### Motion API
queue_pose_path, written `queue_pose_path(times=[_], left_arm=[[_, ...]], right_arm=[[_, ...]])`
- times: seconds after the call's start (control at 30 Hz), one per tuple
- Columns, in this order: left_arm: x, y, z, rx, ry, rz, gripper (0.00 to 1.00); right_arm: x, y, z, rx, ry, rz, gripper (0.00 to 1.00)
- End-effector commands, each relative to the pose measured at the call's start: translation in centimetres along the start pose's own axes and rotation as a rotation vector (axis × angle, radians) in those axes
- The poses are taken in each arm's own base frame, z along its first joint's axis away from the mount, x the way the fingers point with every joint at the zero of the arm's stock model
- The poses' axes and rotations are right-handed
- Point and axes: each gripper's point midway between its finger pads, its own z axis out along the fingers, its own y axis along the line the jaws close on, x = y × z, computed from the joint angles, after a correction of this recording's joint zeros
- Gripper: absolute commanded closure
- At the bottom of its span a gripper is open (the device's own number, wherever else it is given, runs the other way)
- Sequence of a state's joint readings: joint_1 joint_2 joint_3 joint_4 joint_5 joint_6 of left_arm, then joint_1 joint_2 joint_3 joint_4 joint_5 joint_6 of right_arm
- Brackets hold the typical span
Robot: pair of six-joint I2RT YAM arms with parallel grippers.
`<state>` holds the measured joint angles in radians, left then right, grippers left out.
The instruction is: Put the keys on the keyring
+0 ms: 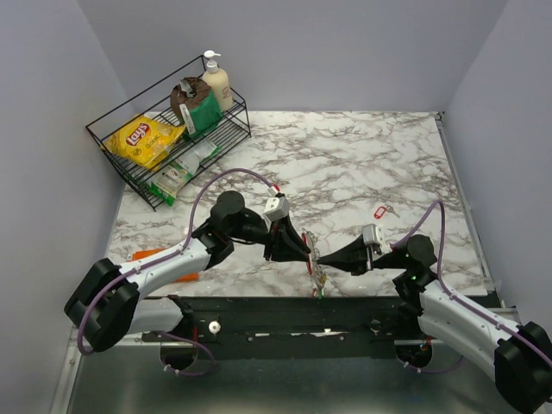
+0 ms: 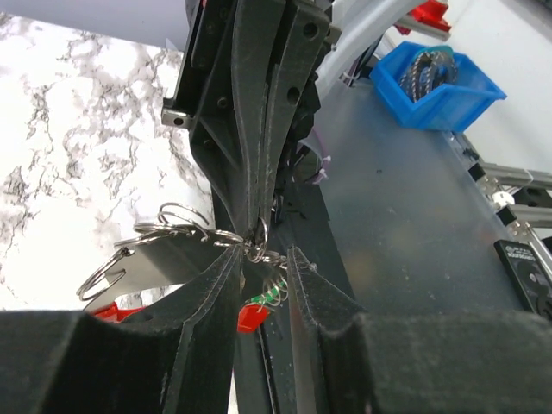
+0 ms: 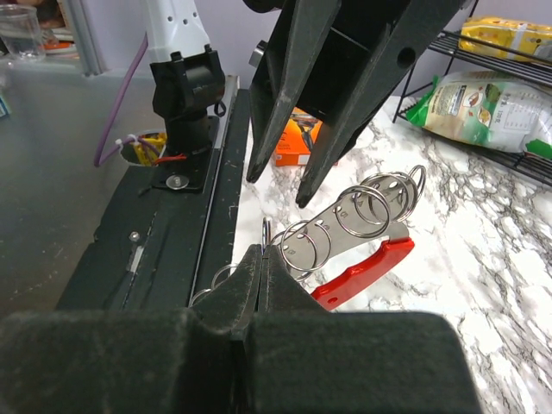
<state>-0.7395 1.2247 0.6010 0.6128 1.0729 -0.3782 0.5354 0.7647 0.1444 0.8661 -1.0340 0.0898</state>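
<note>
The keyring [image 3: 355, 217], a silvery plate with several split rings and a red curved handle [image 3: 362, 269], hangs between my two grippers near the table's front edge [image 1: 310, 259]. My right gripper [image 3: 262, 250] is shut on one of its split rings. My left gripper [image 2: 265, 259] is mostly shut, its fingers [image 3: 345, 112] slightly apart, with the plate [image 2: 155, 254] beside its left finger. Keys with green and red tags [image 2: 259, 304] dangle from the rings between the left fingers and show in the top view [image 1: 319, 281]. One red-tagged key [image 1: 379, 211] lies loose on the marble to the right.
A black wire rack [image 1: 112, 142] at the back left holds a yellow chip bag [image 1: 148, 138], snack packets and a pump bottle [image 1: 216, 82]. A flat orange packet [image 1: 159, 256] lies by the left arm. A blue bin [image 2: 440, 86] sits off the table.
</note>
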Motion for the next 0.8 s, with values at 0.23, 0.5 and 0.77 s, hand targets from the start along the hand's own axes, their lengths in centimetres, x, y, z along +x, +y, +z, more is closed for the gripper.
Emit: queue_pose_path(times=[0.23,0.5,0.77], left_arm=[[1.9,1.7,0.6,-0.076,0.065,-0.003,0.62],[0.9,1.3,1.1,-0.078,0.051,0.033,0.61],[0.6,0.8,1.4,-0.071,0.053,0.039,0.61]], right_arm=[[-2.1,-0.4,0.2,0.016,-0.041,-0.051,0.99],[-1.9,-0.7,0.2,0.032,-0.034,-0.041,0.99],[-1.8,-1.0,0.2,0.046,-0.032,-0.028,0.99]])
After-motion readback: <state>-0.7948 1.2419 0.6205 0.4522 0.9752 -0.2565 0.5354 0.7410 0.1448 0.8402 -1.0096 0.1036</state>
